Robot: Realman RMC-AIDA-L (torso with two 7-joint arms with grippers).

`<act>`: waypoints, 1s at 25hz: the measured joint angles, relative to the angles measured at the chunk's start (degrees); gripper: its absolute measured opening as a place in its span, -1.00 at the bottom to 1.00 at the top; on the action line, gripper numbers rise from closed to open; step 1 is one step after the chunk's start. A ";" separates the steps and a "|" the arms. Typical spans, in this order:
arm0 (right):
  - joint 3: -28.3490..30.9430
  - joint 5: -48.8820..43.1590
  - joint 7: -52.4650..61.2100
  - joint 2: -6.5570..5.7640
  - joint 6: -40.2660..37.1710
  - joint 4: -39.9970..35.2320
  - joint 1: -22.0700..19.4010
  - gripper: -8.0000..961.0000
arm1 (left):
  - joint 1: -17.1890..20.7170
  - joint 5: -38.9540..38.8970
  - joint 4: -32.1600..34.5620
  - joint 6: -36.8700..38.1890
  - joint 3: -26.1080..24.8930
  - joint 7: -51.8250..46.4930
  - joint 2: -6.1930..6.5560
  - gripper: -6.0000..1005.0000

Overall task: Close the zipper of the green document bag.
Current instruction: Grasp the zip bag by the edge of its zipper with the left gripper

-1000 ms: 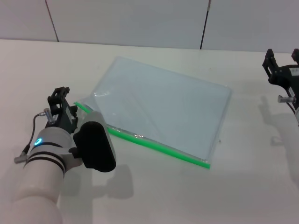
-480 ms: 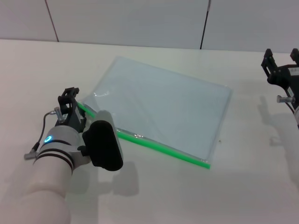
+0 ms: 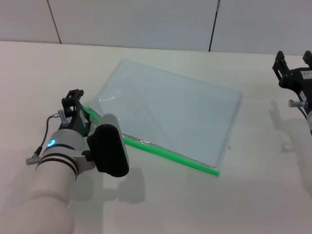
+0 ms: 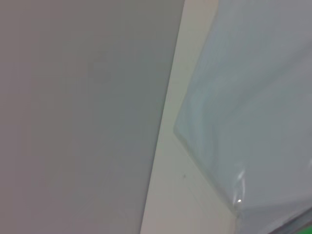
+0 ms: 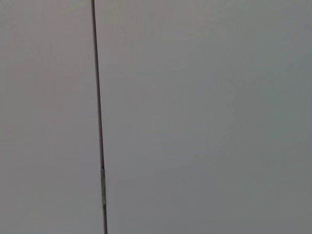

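Note:
The green document bag point(image 3: 170, 109) lies flat on the white table, a pale bluish translucent pouch. Its zipper point(image 3: 165, 151) is the bright green strip along the near long edge. My left gripper point(image 3: 73, 99) sits at the left end of that strip, right by the bag's near-left corner, fingers apart with nothing visibly between them. The slider is not visible; the arm covers that end. In the left wrist view the bag point(image 4: 253, 97) fills one side, with a sliver of the green zipper point(image 4: 298, 229) at the edge. My right gripper point(image 3: 294, 61) hangs open at the far right, away from the bag.
The white table point(image 3: 161, 204) extends on all sides of the bag. A grey panelled wall point(image 3: 146, 19) stands behind the table's far edge. The right wrist view shows only that wall point(image 5: 195, 117) and a seam.
My left gripper has moved right and a little forward, from beside the bag's corner up to the left end of the green strip. The bag and the right arm have stayed still.

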 joint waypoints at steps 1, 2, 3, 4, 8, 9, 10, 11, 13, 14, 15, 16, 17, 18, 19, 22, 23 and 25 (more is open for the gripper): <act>0.00 -0.02 0.00 0.00 0.00 0.00 0.00 0.42 | -0.07 -0.03 -0.17 0.17 0.00 0.00 -0.02 0.11; 0.00 -0.02 0.00 0.00 0.00 0.00 0.00 0.42 | -0.15 -0.09 -0.38 0.36 0.00 0.00 -0.06 0.11; 0.01 -0.03 0.00 0.00 0.00 0.00 0.00 0.42 | -0.20 -0.15 -0.55 0.46 0.00 0.00 -0.13 0.11; 0.03 -0.08 0.00 0.00 0.00 0.00 0.00 0.42 | -0.28 -0.24 -0.84 0.60 0.00 0.00 -0.26 0.11; 0.06 -0.13 0.00 0.00 0.00 0.07 0.00 0.42 | -0.32 -0.34 -2.85 1.21 0.03 0.04 -1.09 0.11; 0.04 -0.16 0.00 0.00 0.00 0.07 0.00 0.42 | -0.34 -0.36 -3.36 1.41 0.03 0.05 -1.27 0.11; 0.02 -0.22 0.00 0.00 0.00 0.02 0.00 0.42 | -0.40 -0.36 -3.69 1.58 0.03 0.05 -1.39 0.11; 0.00 -0.25 -0.01 0.00 0.00 -0.03 0.00 0.42 | -0.45 -0.37 -3.83 1.67 0.03 0.05 -1.45 0.11; -0.08 -0.26 -0.40 0.00 0.00 -0.12 0.00 0.42 | -0.51 -0.38 -3.95 1.73 0.02 0.00 -1.50 0.11; -0.11 -0.23 -0.73 0.00 0.00 -0.19 0.00 0.42 | -0.53 -0.38 -3.96 1.75 0.01 0.00 -1.50 0.11; -0.13 -0.17 -1.02 0.00 0.00 -0.23 0.00 0.42 | -0.55 -0.39 -3.96 1.77 0.01 0.02 -1.50 0.11; -0.15 -0.10 -1.24 0.00 0.00 -0.27 0.00 0.42 | -0.57 -0.40 -3.97 1.79 0.01 0.06 -1.50 0.11; -0.15 -0.03 -1.40 0.00 0.00 -0.29 0.00 0.42 | -0.59 -0.40 -3.98 1.80 0.00 0.13 -1.50 0.11; -0.16 -0.01 -1.43 0.00 0.00 -0.30 0.00 0.42 | -0.59 -0.40 -3.99 1.81 0.00 0.18 -1.50 0.11; -0.17 0.01 -1.46 0.00 0.00 -0.30 0.00 0.42 | -0.61 -0.40 -4.00 1.81 0.00 0.25 -1.50 0.11; -0.17 0.03 -1.50 0.00 0.00 -0.33 0.00 0.42 | -0.71 -0.39 -4.01 1.79 0.00 0.42 -1.49 0.11; -0.17 0.04 -1.51 0.00 0.00 -0.33 0.00 0.42 | -0.82 -0.38 -4.02 1.79 0.00 0.51 -1.48 0.11; -0.17 0.04 -1.52 0.00 0.00 -0.38 0.00 0.42 | -1.11 -0.40 -4.10 1.80 0.00 0.55 -1.47 0.11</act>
